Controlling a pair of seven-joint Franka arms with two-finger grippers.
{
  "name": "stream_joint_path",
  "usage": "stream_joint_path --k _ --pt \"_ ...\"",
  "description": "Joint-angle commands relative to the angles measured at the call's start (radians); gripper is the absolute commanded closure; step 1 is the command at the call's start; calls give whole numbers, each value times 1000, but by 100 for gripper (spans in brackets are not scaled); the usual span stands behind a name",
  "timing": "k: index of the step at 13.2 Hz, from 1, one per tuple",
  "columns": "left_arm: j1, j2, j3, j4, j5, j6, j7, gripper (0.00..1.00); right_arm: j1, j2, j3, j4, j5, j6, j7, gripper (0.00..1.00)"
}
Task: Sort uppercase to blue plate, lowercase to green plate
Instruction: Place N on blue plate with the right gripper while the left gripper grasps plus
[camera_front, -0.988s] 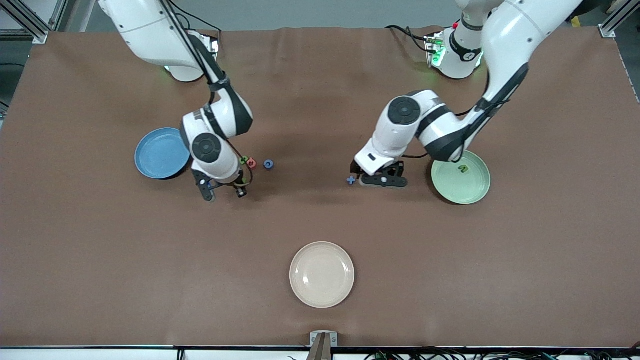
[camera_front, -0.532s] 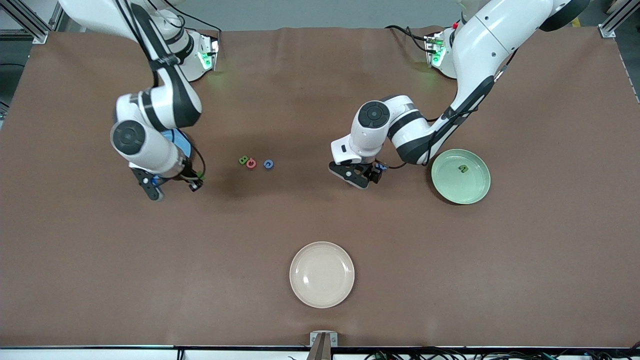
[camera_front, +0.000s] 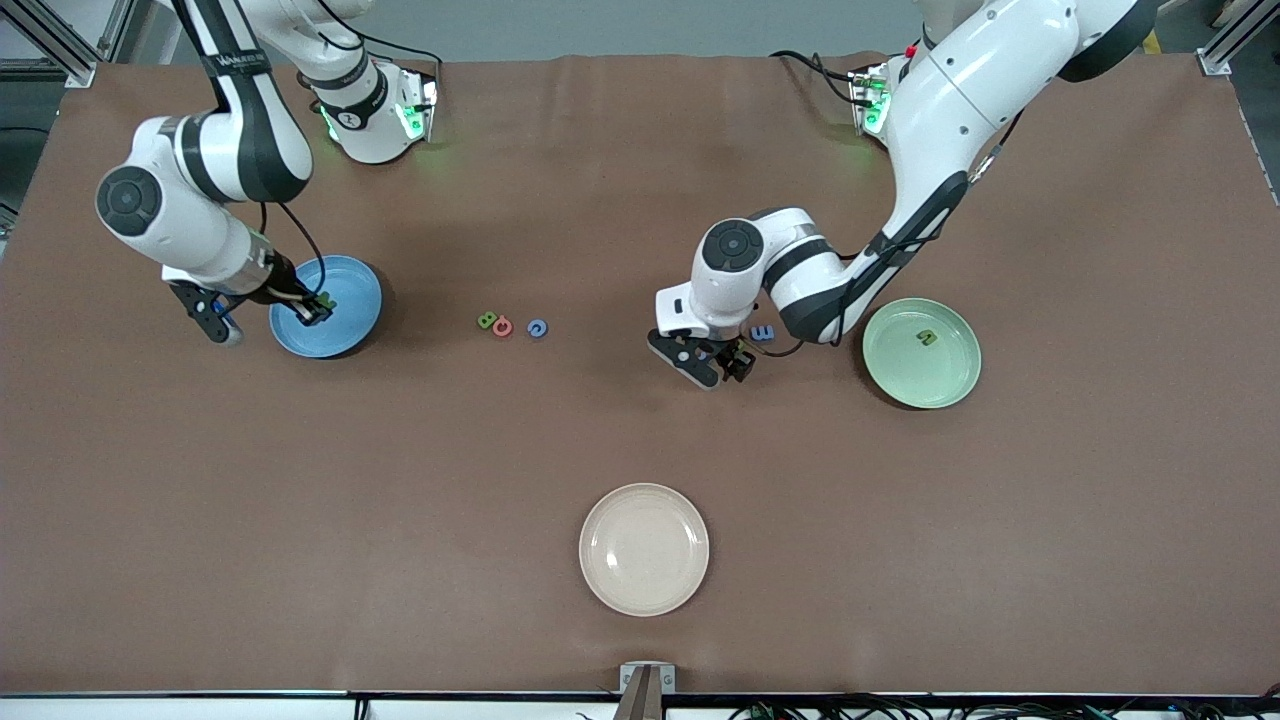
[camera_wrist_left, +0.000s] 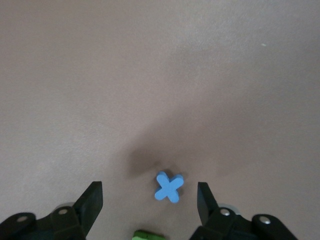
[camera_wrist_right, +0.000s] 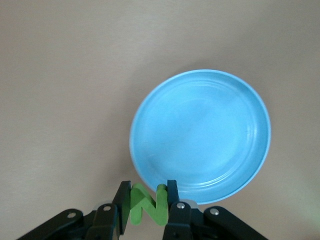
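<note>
right gripper (camera_wrist_right: 146, 210): clamped on chunky green N letter (camera_wrist_right: 146, 205), N upright between the fingers, over the rim of the round sky-blue plate (camera_front: 350, 290); a second ago it was over the table by the middle letters.
left gripper (camera_wrist_left: 149, 210): fingers apart, low over a small blue plus-shaped piece (camera_wrist_left: 169, 186); green piece edge (camera_wrist_left: 148, 234) just under the wrist; it came down from higher up.
blue m (camera_front: 763, 333): flat on the table beside the left gripper, long axis along the table length.
pale mint-green plate (camera_front: 950, 385): holds one green rounded letter (camera_front: 927, 338), wide bare room around it.
middle row: green B (camera_front: 487, 320), red ring letter (camera_front: 502, 327), blue C letter (camera_front: 537, 328), unmoved; B touches the ring.
cream plate (camera_front: 644, 549): nearest the front camera, well apart.
</note>
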Motion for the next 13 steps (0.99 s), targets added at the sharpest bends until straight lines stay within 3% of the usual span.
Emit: stream_joint_path --k 1,4,7,10,11,12,13 --pt "-27 28 21 29 18 -8 9 21 -63 -46 15 -142 17 156 -88 100" --pt "-29 36 21 31 15 -8 9 36 -85 -19 17 -180 19 207 -115 99" --pt "-36 41 21 31 10 -8 6 43 -84 60 18 -180 19 235 -116 98" --pt "-39 55 19 38 8 -8 1 46 -84 105 17 -180 20 253 -116 88" --pt "-41 59 19 40 10 -8 1 47 -84 123 18 -177 19 255 -118 74" --pt "-43 62 21 40 10 -8 1 47 -78 131 20 -175 20 256 -118 34" --pt "-43 64 21 40 10 -8 1 47 -58 131 20 -172 20 256 -118 7"
